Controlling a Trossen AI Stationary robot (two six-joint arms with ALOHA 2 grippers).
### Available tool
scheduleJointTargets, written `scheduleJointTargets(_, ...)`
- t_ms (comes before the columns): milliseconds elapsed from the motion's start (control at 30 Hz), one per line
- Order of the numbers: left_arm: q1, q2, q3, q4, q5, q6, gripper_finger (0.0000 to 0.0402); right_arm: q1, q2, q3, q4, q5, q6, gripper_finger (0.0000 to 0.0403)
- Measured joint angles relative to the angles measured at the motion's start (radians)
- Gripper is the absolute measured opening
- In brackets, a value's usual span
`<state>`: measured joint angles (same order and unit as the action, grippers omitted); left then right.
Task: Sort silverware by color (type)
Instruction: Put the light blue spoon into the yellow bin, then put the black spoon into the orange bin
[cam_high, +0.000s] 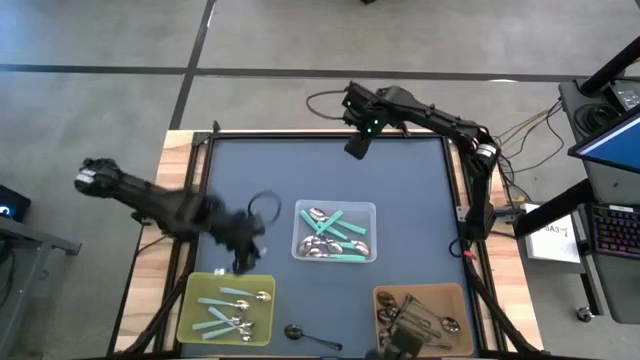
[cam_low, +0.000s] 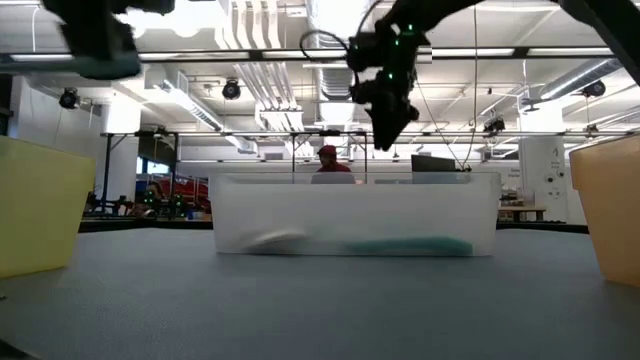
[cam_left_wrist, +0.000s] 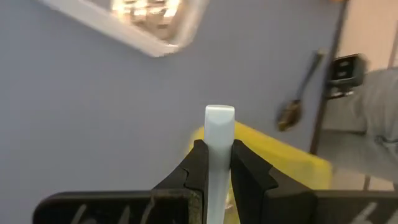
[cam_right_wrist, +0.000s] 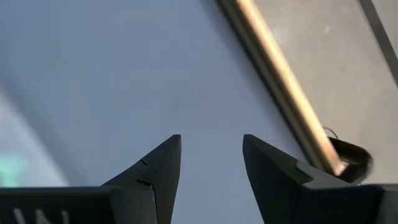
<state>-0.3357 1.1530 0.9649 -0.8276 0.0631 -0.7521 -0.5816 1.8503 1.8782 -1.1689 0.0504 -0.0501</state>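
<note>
Silverware, one pale-handled spoon (cam_left_wrist: 219, 155), sits pinched by its handle between my left claw (cam_left_wrist: 215, 163), above the yellow bin (cam_high: 226, 307) holding teal spoons (cam_high: 222, 304), while my right claw (cam_right_wrist: 211, 163) hangs spread and empty at the table's (cam_high: 400, 180) far edge.

A: Work surface? 
B: Table (cam_high: 300, 170) with a dark blue-grey mat and a wooden border along its sides.

A: Items resting directly on the mat? 
B: Clear bin (cam_high: 335, 232) near the middle; yellow bin (cam_high: 226, 309) at the front left; brown bin (cam_high: 421, 315) at the front right.

A: Anything loose? 
B: One dark spoon (cam_high: 306, 335), lying on the mat at the front edge, between the yellow and brown bins, touching neither.
</note>
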Motion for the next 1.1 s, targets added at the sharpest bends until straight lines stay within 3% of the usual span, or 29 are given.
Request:
scheduleJointTargets(200,-0.362,0.076,-0.014,0.160,-0.280,-0.331,0.0025,0.159,-0.070,0.000,-0.054,-0.002,0.032,0.0164)
scheduleJointTargets(333,-0.470,0.167,-0.014,0.169,-0.307,-0.496,0.0025,0.276,-0.119,0.000,-0.064,-0.002,0.077,0.0164)
scheduleJointTargets(500,-0.492,0.298,0.011,0.174,-0.230,-0.559,0.0030,0.409,-0.160,0.000,-0.064,-0.002,0.143,0.0164)
scheduleJointTargets(833,-0.485,0.465,0.138,0.113,-0.169,-0.532,0.0148,0.607,-0.180,-0.047,-0.062,0.003,0.271,0.0164)
scheduleJointTargets(1100,-0.451,0.524,0.294,0.004,-0.336,-0.392,0.0169,0.744,-0.180,-0.244,0.139,0.003,0.406,0.0164)
